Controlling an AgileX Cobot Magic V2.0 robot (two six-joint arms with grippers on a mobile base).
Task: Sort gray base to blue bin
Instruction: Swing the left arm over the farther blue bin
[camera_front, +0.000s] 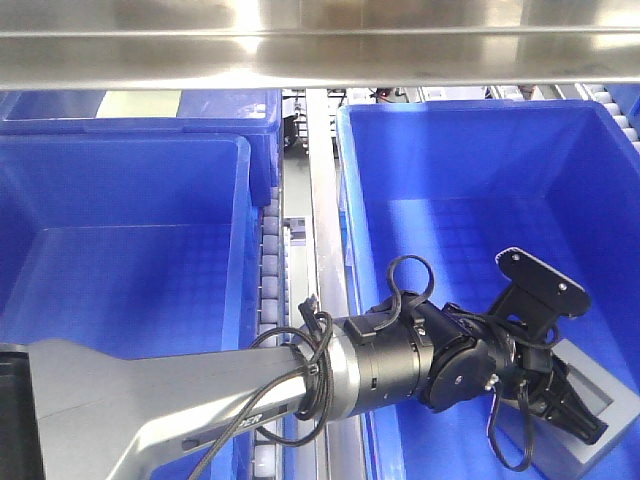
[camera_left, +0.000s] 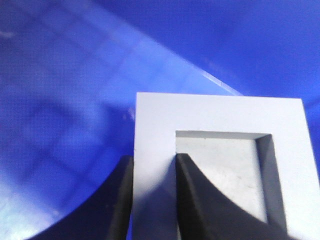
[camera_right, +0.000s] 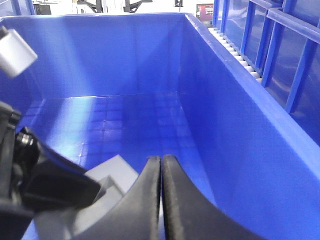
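The gray base (camera_front: 592, 398) is already inside the blue bin (camera_front: 480, 150), down at about 5 o'clock in the front view — looks like it's on or just above the gridded floor, can't tell which. The left gripper (camera_left: 152, 170) has its 2 fingers pinched on 1 wall of the base, 1 finger in the recess. So basically done; only the release is left. The right gripper (camera_right: 161, 167) is closed, holding nothing.
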